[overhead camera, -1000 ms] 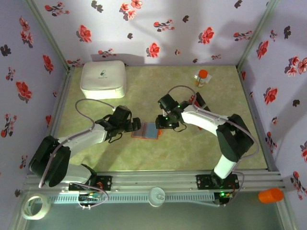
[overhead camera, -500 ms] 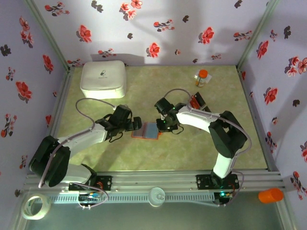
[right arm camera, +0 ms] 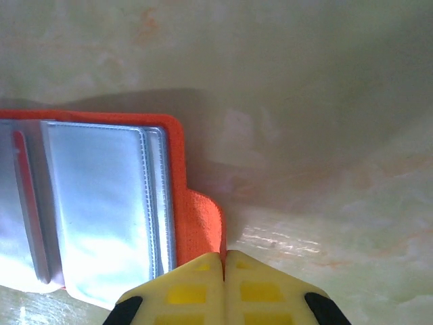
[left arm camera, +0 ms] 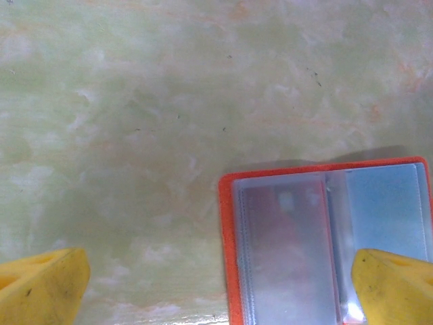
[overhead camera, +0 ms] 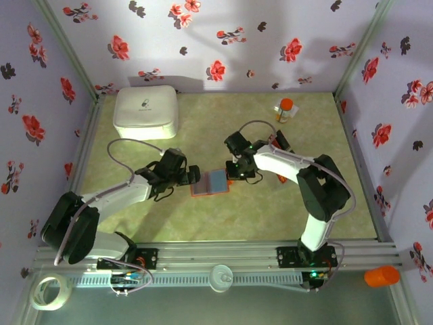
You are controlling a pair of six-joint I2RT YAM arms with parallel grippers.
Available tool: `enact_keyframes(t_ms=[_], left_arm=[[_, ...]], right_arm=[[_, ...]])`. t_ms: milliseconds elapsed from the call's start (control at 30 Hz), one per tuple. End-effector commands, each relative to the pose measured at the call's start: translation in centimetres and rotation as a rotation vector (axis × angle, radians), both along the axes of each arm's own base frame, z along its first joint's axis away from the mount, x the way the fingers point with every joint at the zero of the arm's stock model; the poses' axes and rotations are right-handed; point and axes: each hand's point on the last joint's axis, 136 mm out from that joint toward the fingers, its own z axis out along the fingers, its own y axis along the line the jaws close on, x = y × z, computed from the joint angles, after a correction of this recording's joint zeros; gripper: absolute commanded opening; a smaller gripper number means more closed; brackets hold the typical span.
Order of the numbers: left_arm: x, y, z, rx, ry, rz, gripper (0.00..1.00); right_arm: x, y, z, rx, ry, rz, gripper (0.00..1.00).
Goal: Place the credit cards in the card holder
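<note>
Status: early, most of the job is left.

- card holder (overhead camera: 211, 183) lies open and face up mid-table (overhead camera: 203, 135), between the two grippers, slightly skewed to the table edge.
- credit cards (overhead camera: 279, 144) sit in a loose red/black pile at about 2 o'clock from the holder, well apart from it and partly behind the right arm. Can't count them from here.
- No card is in either pair of jaws.
- Left wrist view: the 9 o'clock sleeve has a dark reddish tint behind the plastic. Could be one card already in, can't confirm. The 3 o'clock sleeve reads plain blue-grey and looks empty.

Grippers:
- left gripper (left arm camera: 220, 288): jaws spread wide, holding nothing. They straddle the holder's 9 o'clock half, one finger over the sleeves and one over bare table.
- right gripper (right arm camera: 223, 264): jaws pressed together at the holder's 3 o'clock edge. An orange flap of the cover runs up into the seam, so I read it as a pinch on the cover.

Holder look: orange-red cover with rounded corners, clear stitched sleeves over blue-grey, glossy with glare. Thin and floppy, and the pinched edge is lifting off the table.

Left to do, my read: steady the holder, fetch cards from the pile, feed them into the sleeves.

Also there: white rounded box (overhead camera: 146, 112) at 10 o'clock, orange-capped bottle (overhead camera: 285, 110) at 1 o'clock. Both are well clear.
</note>
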Motion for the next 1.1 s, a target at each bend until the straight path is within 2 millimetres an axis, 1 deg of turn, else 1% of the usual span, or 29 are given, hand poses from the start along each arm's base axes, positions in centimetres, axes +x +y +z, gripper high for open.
enact_keyframes(t_ms=[0,100,133,200,267,333,400,500,633,733,833,900,967,1067], left_arm=[[0.4,-0.6,0.3,-0.013,-0.008,0.002,1.0],[0.4,-0.6,0.3,-0.012,-0.007,0.002,1.0],[0.4,-0.7,0.3,-0.012,-0.007,0.0,1.0],[0.4,-0.7,0.3,-0.013,-0.006,0.0,1.0],[0.4,-0.7,0.3,-0.012,-0.007,0.0,1.0],[0.4,-0.7,0.3,-0.012,-0.005,-0.001,1.0],[0.3,-0.7,0.2,-0.01,-0.003,-0.001,1.0],[0.3,-0.7,0.3,-0.009,-0.004,-0.003,1.0],[0.2,-0.6,0.2,-0.008,-0.002,-0.003,1.0],[0.1,-0.6,0.1,-0.005,0.002,-0.004,1.0],[0.2,-0.7,0.0,-0.006,0.004,-0.003,1.0],[0.3,-0.8,0.0,-0.006,0.005,-0.004,1.0],[0.3,-0.9,0.0,-0.006,0.005,-0.005,1.0],[0.3,-1.1,0.1,-0.009,0.004,-0.007,1.0]], right_arm=[[-0.2,-1.0,0.6,-0.021,-0.013,-0.002,0.04],[-0.2,-1.0,1.0,-0.012,-0.014,-0.001,0.16],[-0.1,-1.0,1.3,-0.008,-0.02,-0.001,0.21],[0.0,-1.2,2.2,0.0,-0.033,-0.002,0.28],[0.3,-1.5,3.5,0.008,-0.056,-0.004,0.33],[0.7,-2.4,4.8,0.002,-0.083,-0.013,0.36],[1.0,-3.8,5.9,-0.022,-0.107,-0.022,0.37],[1.2,-7.2,6.9,-0.11,-0.134,-0.047,0.38],[1.2,-12.2,7.6,-0.222,-0.144,-0.084,0.38],[0.9,-15.2,7.9,-0.293,-0.141,-0.107,0.39],[0.6,-16.8,8.0,-0.335,-0.127,-0.111,0.38],[0.5,-17.4,7.8,-0.367,-0.117,-0.106,0.38],[0.6,-17.9,7.7,-0.397,-0.114,-0.103,0.38],[0.6,-18.4,6.8,-0.432,-0.094,-0.092,0.37]])
